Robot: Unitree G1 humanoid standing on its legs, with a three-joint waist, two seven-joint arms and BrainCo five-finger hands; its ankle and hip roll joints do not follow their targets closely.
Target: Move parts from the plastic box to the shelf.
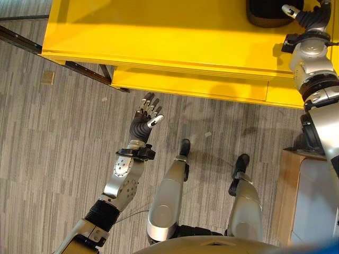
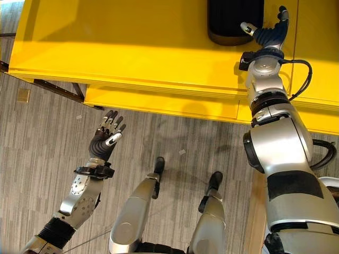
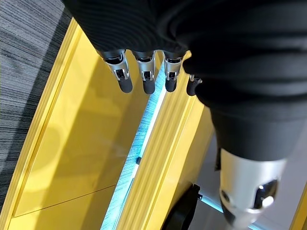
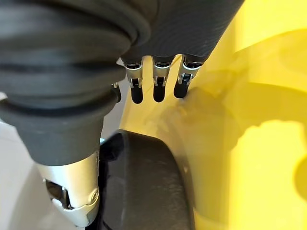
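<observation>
Parts for the shelf are not to be seen; a black rounded part (image 2: 234,21) lies on the yellow shelf (image 2: 132,47), just beside the right hand (image 2: 267,33).

Head views: the left hand (image 1: 145,117) hangs over the floor, fingers loosely spread, empty.

Left wrist view: its fingers (image 3: 146,79) are straight, holding nothing.

Right wrist view: the fingers (image 4: 158,86) are relaxed, past the black part, not around it. Closing from here would likely graze its edge and push it away.
</observation>
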